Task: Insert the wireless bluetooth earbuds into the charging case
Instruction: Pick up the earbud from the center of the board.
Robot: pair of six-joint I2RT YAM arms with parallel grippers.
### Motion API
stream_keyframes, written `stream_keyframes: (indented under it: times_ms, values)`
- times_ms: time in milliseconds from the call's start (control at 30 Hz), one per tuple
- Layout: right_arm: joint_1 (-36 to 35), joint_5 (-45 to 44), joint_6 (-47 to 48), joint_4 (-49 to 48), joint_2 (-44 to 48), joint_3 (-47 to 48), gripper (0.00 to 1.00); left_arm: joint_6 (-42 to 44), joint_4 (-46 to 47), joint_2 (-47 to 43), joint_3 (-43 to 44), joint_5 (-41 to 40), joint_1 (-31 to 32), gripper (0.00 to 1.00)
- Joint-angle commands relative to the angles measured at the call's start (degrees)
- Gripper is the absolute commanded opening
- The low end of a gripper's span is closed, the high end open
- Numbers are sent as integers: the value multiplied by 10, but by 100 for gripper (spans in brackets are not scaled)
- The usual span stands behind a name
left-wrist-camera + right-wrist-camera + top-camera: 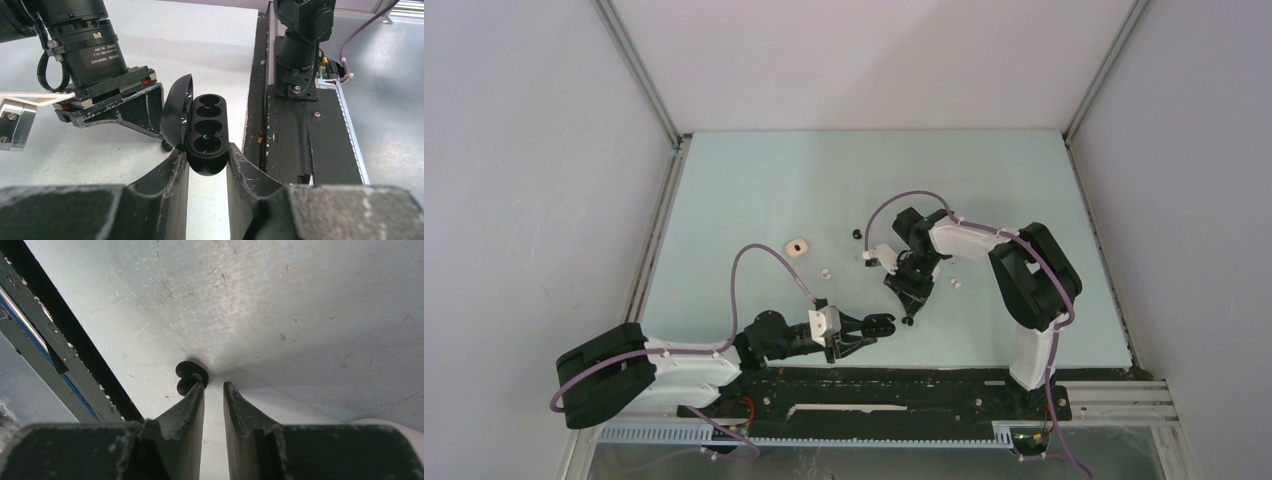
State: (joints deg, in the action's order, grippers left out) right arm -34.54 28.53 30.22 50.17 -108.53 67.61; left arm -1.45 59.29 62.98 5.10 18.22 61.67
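Observation:
My left gripper (874, 327) is shut on an open black charging case (207, 132), gripping its near end well above the table. Its lid (177, 112) stands open to the left, and the two sockets look empty. The case also shows in the top view (886, 321). My right gripper (214, 385) points down at the table, its jaws a narrow gap apart with nothing between them. A black earbud (190, 376) lies on the table just outside its left fingertip (199, 390). The same earbud (907, 321) lies beside the case, under the right gripper (912, 308).
A cream case (796, 246) lies mid-table to the left. Loose buds lie around: a white one (825, 271), another white one (957, 284) and a black one (856, 233). The black base rail (874, 385) runs along the near edge, close behind the left gripper.

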Motion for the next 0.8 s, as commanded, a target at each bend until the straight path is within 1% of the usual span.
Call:
stream_keyframes:
  times_ms: [0, 500, 633, 767]
  values:
    - [-14, 7, 2, -7, 16, -13, 24, 14, 13, -2, 24, -4, 4, 0]
    - [-31, 31, -8, 8, 15, -13, 22, 14, 3, 0, 28, -6, 6, 0]
    - [-32, 32, -6, 9, 21, -13, 18, 14, 1, 0, 28, -7, 6, 0]
    - [-33, 48, -2, 15, 25, -13, 6, 14, 0, 3, 29, -7, 7, 0]
